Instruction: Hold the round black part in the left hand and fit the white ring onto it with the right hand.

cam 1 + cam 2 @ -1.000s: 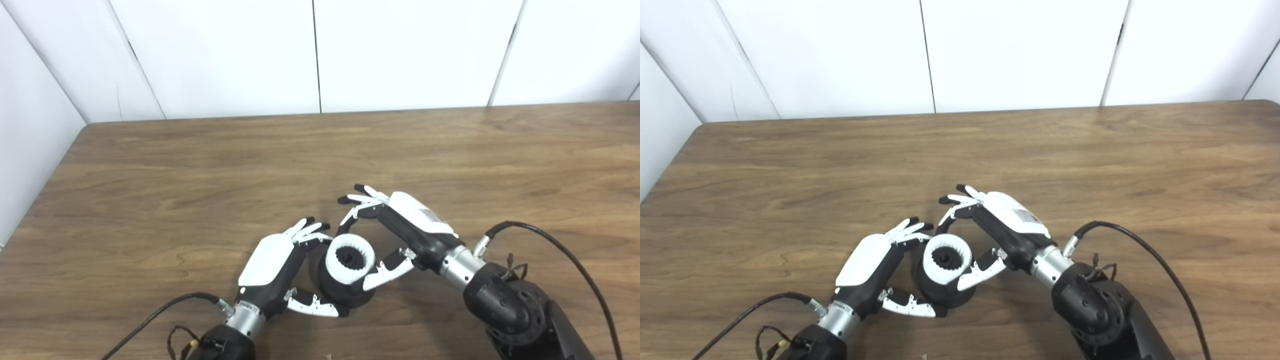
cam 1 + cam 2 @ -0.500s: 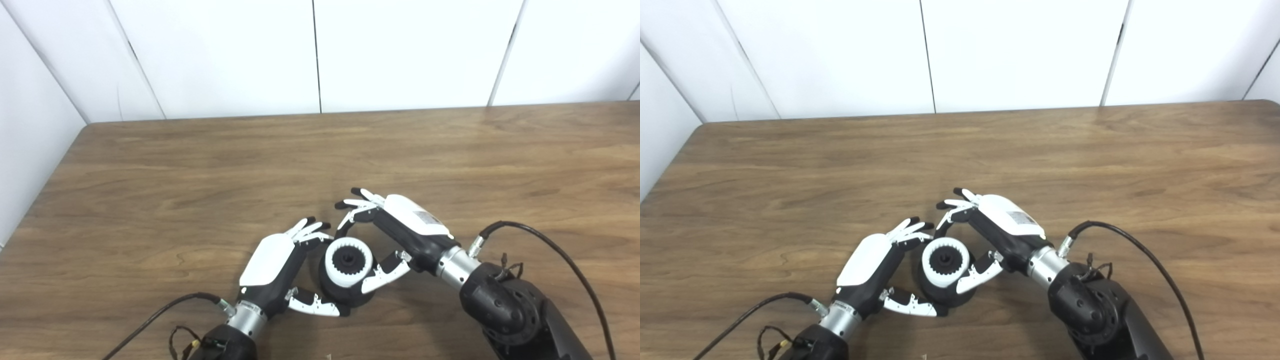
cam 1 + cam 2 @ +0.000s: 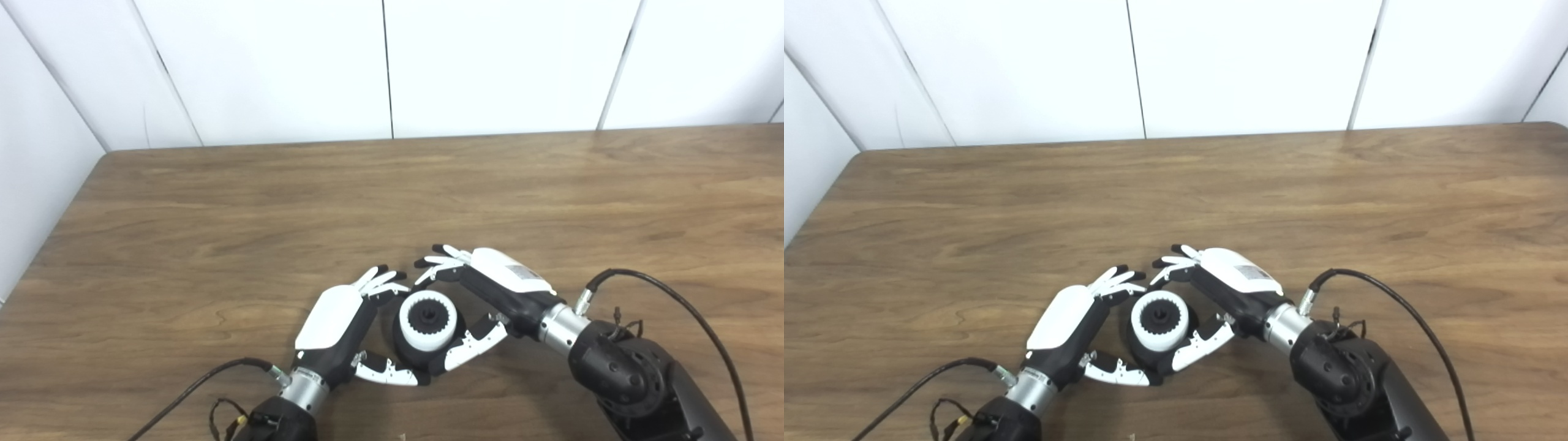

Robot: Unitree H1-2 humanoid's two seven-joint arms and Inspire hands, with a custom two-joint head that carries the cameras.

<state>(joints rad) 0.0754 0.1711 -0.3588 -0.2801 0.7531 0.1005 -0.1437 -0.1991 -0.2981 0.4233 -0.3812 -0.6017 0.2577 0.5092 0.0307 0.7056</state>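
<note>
The round black part (image 3: 409,352) stands on the table near the front edge. The white toothed ring (image 3: 427,319) sits on top of it, around its black toothed centre. My left hand (image 3: 343,327) is shut on the black part from the left, fingers behind it and thumb in front at its base. My right hand (image 3: 490,294) cups the part from the right. Its fingers (image 3: 436,264) curve just behind the ring and its thumb (image 3: 471,348) lies against the black base, below the ring. It grips nothing. The same scene shows in the right eye view, with the ring (image 3: 1159,320) between both hands.
The wooden table (image 3: 392,202) stretches back to white wall panels. Its left edge (image 3: 55,233) runs diagonally at the far left. Black cables trail from both wrists, the left one (image 3: 184,392) and the right one (image 3: 686,306).
My right hand has dropped lower and closer to me. Its thumb has slid from the ring's side down to the black base. The ring sits lower on the part. My left hand has held still.
</note>
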